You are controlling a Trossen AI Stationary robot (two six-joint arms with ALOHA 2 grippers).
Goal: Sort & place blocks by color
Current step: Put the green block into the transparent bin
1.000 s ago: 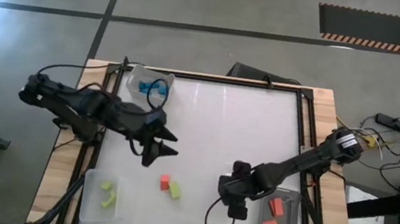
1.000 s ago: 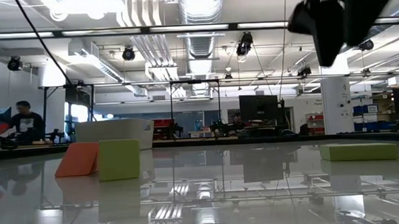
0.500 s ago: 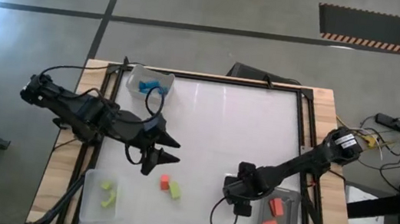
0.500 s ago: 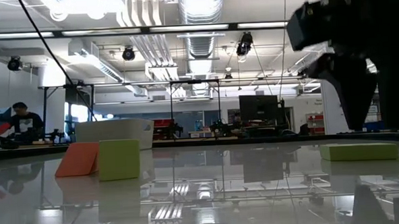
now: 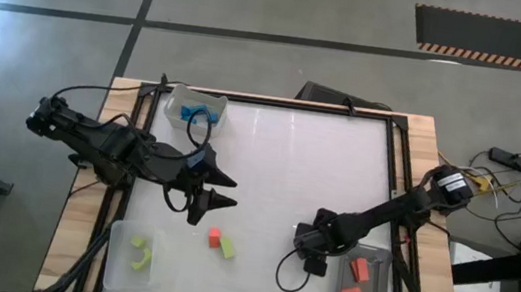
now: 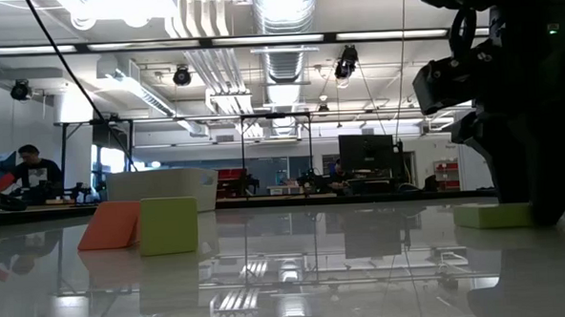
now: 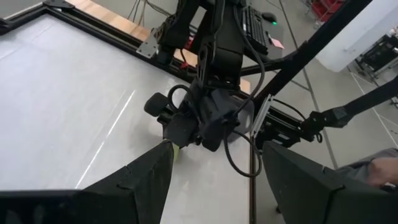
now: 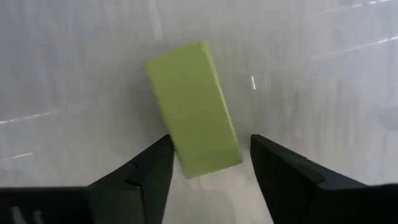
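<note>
A yellow-green block point(image 8: 193, 109) lies flat on the white table. My right gripper point(image 8: 210, 142) is open and low over it, one finger on each side of the block's near end. In the high view my right gripper point(image 5: 308, 243) hides this block. In the low view the block's end point(image 6: 481, 216) shows beside the gripper. An orange-red block point(image 5: 215, 234) and another yellow-green block point(image 5: 227, 249) lie side by side near the table's front. My left gripper point(image 5: 227, 191) is open and empty above the table, left of centre.
A clear tray point(image 5: 131, 250) at the front left holds yellow-green blocks. A clear tray point(image 5: 195, 109) at the far left holds blue blocks. A grey tray point(image 5: 364, 281) at the front right holds orange-red blocks. A person shows in the room behind point(image 6: 35, 174).
My right gripper has gone down to the table and a little toward the right and far edges, and now stands around the yellow-green block. The blocks have stayed where they were.
</note>
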